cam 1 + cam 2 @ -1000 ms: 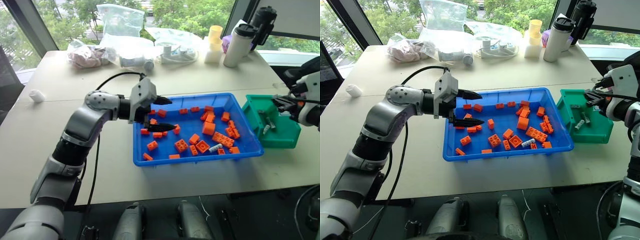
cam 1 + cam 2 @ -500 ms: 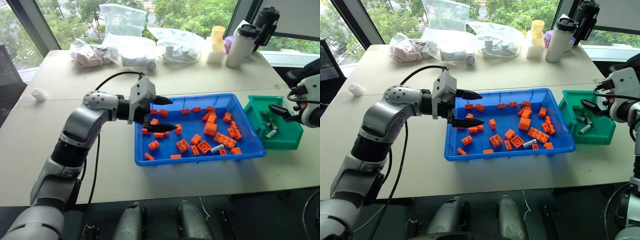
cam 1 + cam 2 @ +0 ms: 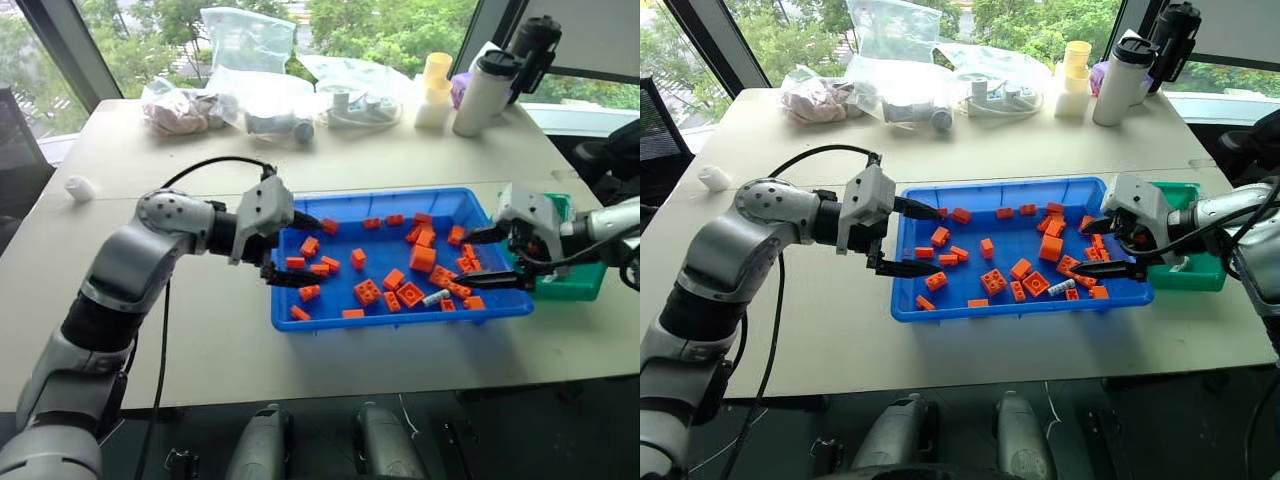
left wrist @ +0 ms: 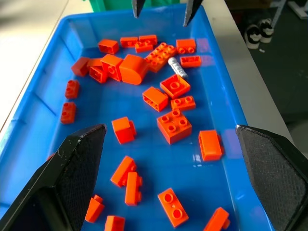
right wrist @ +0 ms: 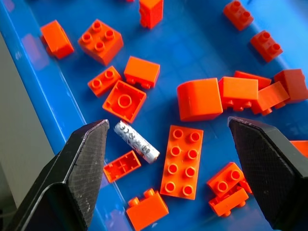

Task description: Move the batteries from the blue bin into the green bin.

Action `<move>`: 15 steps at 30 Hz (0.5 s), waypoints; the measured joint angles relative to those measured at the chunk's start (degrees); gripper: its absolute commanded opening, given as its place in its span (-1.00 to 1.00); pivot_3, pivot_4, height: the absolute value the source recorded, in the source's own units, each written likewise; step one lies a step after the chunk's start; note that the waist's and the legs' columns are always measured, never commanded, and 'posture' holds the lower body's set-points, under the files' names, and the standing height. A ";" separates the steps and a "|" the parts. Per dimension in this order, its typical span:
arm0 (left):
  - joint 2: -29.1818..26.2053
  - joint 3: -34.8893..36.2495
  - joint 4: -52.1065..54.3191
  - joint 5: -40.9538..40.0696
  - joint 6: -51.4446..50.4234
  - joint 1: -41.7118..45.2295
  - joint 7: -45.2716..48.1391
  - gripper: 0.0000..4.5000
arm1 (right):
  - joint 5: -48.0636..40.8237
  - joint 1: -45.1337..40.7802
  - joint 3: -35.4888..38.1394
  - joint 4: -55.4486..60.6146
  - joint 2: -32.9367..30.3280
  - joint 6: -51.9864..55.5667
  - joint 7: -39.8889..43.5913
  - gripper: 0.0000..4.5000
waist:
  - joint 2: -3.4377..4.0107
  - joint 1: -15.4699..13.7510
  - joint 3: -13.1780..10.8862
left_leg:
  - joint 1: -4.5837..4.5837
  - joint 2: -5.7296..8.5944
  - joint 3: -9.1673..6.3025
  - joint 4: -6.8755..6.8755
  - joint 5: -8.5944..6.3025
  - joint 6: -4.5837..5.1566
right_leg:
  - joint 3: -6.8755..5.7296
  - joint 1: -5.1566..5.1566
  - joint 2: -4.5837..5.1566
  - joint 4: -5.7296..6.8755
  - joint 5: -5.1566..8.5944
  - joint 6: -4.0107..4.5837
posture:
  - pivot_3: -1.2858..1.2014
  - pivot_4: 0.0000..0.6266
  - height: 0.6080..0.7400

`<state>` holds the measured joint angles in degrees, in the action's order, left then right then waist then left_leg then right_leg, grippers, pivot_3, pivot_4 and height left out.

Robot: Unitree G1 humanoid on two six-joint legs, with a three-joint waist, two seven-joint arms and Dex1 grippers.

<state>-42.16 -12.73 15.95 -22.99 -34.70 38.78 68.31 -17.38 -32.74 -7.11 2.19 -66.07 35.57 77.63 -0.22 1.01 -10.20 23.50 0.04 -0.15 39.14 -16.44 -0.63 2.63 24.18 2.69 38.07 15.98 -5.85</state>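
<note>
A wide blue bin [image 3: 902, 262] sits at the centre of the right eye view on a pale table [image 3: 790, 150], scattered with orange toy bricks [image 3: 990, 281]. One silver battery [image 3: 1061, 287] is seen lying in the lower right part of the bin, just beside the near rim, among bricks; in the right wrist view it appears between a small square brick and a long two-by-four brick [image 5: 181, 161].

The right gripper [image 3: 1108, 246] is held over the right end of the blue bin, its two black fingers spread wide and empty, with the battery lying below and between them in the wrist view. The left gripper [image 3: 917, 240] is held at the bin's left end, fingers likewise parted and grasping nothing.

The green bin [image 3: 1210, 268] is seen at the right edge of the frame, touching or just beside the blue bin, partly hidden behind the right arm; its contents cannot be made out here.

The step in hand is judged to be the reach for the last visible battery. A descent and a narrow pinch would be called for next, with the fingers set across the cylinder and clear of the neighbouring bricks.
</note>
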 measured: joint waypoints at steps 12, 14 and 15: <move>-0.40 0.52 2.88 -0.27 -2.09 -2.53 -3.79 1.00 | 10.60 -7.09 -13.23 -10.15 6.68 -10.72 9.12 0.82 | 0.00 -0.34 0.00 | 0.01 0.01 -0.02 0.01 0.00 0.00 | -0.01 0.01 0.02 0.02 0.00 0.00 | 0.03 -0.52 1.00; -0.63 0.72 3.15 -0.32 -2.22 -3.00 -4.00 1.00 | 11.44 -7.61 -13.58 -11.06 6.79 -11.26 10.22 0.82 | 0.00 -0.29 0.00 | 0.01 0.01 -0.02 0.01 0.00 0.00 | -0.01 0.01 0.02 0.02 0.00 0.00 | 0.03 -0.52 1.00; -0.71 0.73 3.23 -0.42 -2.32 -3.19 -4.17 1.00 | 12.10 -8.29 -13.98 -11.88 7.13 -11.71 10.84 0.82 | 0.00 -0.25 0.00 | 0.01 -0.01 -0.03 0.01 0.00 0.00 | -0.01 0.01 0.00 0.02 0.00 0.00 | 0.03 -0.52 1.00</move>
<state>-42.87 -11.99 19.18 -23.40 -37.02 35.59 64.14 -5.28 -41.03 -21.09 -9.69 -58.94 23.86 88.47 -0.22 0.76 -10.20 23.51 0.03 -0.17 39.14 -16.44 -0.63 2.62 24.19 2.70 38.09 15.98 -5.85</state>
